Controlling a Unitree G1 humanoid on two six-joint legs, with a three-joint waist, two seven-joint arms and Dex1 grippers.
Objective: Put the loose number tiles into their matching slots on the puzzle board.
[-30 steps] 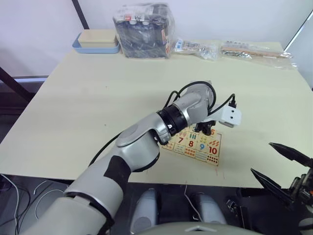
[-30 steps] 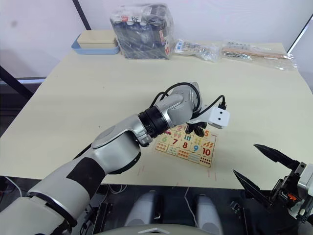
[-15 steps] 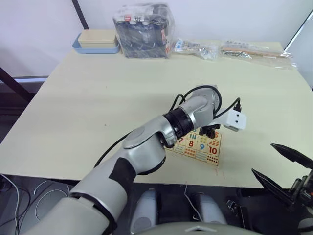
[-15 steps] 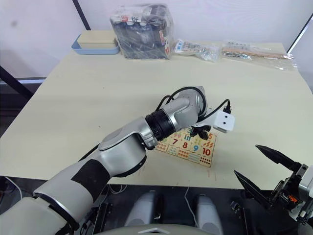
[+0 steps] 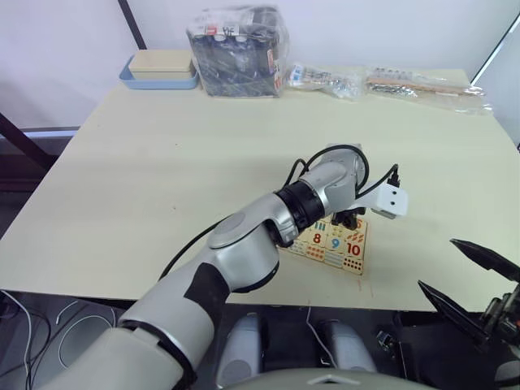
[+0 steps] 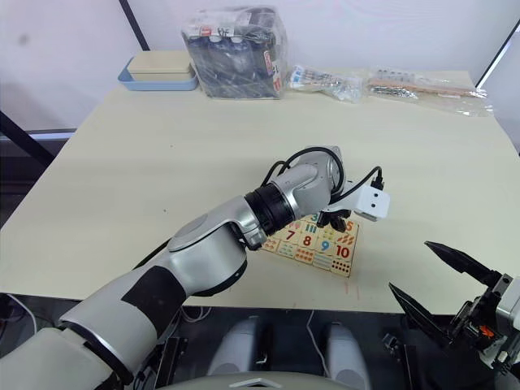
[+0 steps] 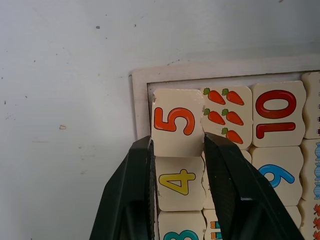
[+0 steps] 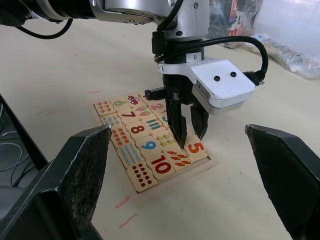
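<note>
My left gripper (image 7: pixel 176 150) pinches the 5 tile (image 7: pixel 176 121) by its side edges over the puzzle board (image 7: pixel 141 87); light, stiff, slick wood. Right gripper (image 8: pixel 195 185) gapes idle.

Even, bright indoor light falls on the pale desk (image 5: pixel 146 162), with soft, faint shadows. The plastic-wrapped pack (image 5: pixel 236 50) at the far edge shows glare. In the right wrist view the near black fingers (image 8: pixel 75 185) are blurred; the puzzle board (image 8: pixel 150 150) is sharp.
</note>
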